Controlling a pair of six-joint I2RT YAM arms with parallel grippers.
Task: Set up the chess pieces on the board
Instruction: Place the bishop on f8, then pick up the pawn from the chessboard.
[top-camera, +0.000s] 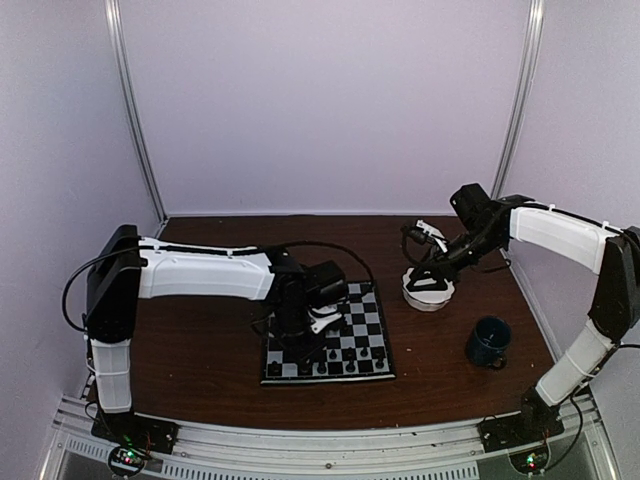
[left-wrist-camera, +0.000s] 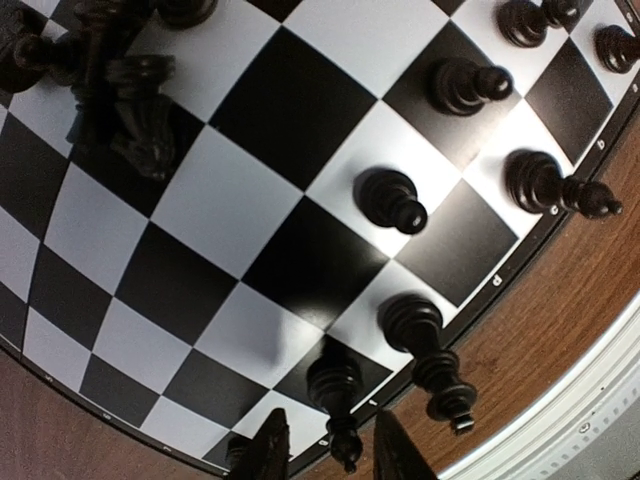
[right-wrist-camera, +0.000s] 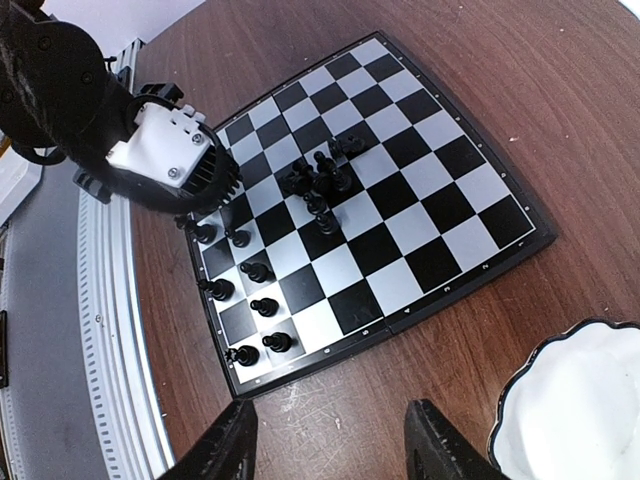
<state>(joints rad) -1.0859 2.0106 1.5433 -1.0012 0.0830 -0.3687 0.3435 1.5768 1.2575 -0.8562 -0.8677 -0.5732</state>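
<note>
The board (top-camera: 368, 330) lies on the brown table, and it also shows in the left wrist view (left-wrist-camera: 250, 200) and the right wrist view (right-wrist-camera: 440, 210). Several black chess pieces (right-wrist-camera: 262, 306) stand in two rows along its near edge. Several more lie in a heap (right-wrist-camera: 318, 182) mid-board, which is also in the left wrist view (left-wrist-camera: 125, 90). My left gripper (top-camera: 322, 325) hangs low over the near edge. It is open (left-wrist-camera: 333, 455), with its fingertips (left-wrist-camera: 265, 455) on either side of the top of a standing piece (left-wrist-camera: 337, 385), not touching it. My right gripper (top-camera: 425, 275) is open and empty (right-wrist-camera: 335, 445) beside the bowl.
A white scalloped bowl (top-camera: 428, 292) stands right of the board, and its rim shows in the right wrist view (right-wrist-camera: 560, 400). A dark blue mug (top-camera: 490, 341) stands at the front right. A metal rail (top-camera: 300, 445) runs along the table's near edge.
</note>
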